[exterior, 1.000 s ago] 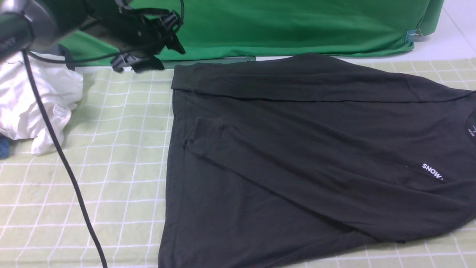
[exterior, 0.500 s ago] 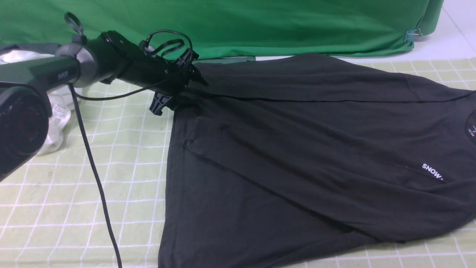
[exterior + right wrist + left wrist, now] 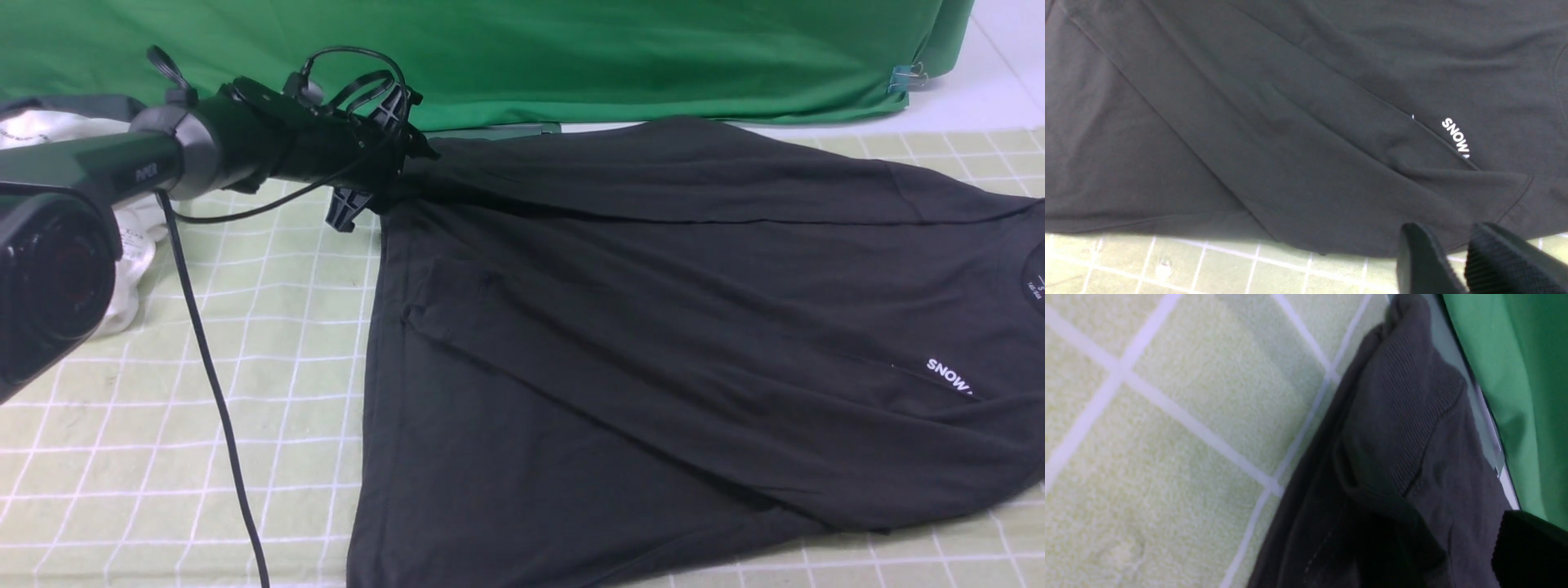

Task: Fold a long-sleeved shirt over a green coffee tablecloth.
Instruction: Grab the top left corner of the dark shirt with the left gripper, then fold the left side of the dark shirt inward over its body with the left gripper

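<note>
We see one green coffee tablecloth [image 3: 245, 367], pale yellow-green with white grid lines, covering the whole table. On it lies one long-sleeved shirt [image 3: 653, 327], black, spread from the centre to the right edge. Its hem is to the left, its collar to the right, and one sleeve is folded diagonally across the body. One plain green backdrop [image 3: 612, 57] hangs along the far side. One white garment [image 3: 131, 253] sits bunched at the far left, well apart from the shirt.

The left gripper [image 3: 384, 175] reaches to the shirt's far-left corner, where the fabric is drawn up towards it. The left wrist view shows a ribbed fold bunched there and only one finger [image 3: 1531, 547], and the jaws are still closing, not yet clamped on the cloth.

The front view does not show the right gripper [image 3: 1457, 265]. Only its own wrist view does. There two fingers [image 3: 1421, 261] stand slightly apart above the shirt's near edge by the shoulder seam, with nothing between them. The white "SNOW" lettering [image 3: 1455, 136] lies just beyond them.
</note>
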Motion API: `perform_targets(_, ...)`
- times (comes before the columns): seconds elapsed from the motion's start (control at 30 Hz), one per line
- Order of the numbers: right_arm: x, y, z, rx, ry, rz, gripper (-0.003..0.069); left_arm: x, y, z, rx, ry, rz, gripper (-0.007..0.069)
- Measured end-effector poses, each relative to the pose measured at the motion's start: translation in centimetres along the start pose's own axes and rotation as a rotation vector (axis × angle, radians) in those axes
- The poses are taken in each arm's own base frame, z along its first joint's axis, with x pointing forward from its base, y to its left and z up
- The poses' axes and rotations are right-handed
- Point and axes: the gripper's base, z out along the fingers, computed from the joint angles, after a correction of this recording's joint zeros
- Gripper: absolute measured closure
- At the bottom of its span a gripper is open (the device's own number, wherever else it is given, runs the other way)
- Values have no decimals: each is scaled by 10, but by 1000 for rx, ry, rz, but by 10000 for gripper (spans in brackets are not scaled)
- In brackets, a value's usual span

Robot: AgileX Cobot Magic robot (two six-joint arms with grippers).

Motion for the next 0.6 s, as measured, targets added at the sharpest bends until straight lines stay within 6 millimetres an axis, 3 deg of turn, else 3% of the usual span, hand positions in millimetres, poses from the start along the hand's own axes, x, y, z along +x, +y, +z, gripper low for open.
perform_targets(0.27, -1, 0, 0, 2, -7, 0, 465, 4, 9, 9, -9, 31, -42, 317)
perform_targets(0.4, -2, -1, 0, 7, -26, 0, 456, 5, 10, 9, -9, 41, -42, 395)
perform_targets(0.43, -2, -1, 0, 7, -27, 0, 454, 6, 10, 9, -9, 58, -21, 477)
perform_targets(0.47, -2, -1, 0, 7, -27, 0, 453, 7, 9, 9, -8, 61, -18, 487)
perform_targets(0.53, -3, -1, 0, 7, -28, 0, 452, 5, 4, 4, 6, 69, 60, 583)
perform_targets(0.6, -3, -1, 0, 8, -29, 0, 451, 3, -3, -2, 22, 64, 100, 596)
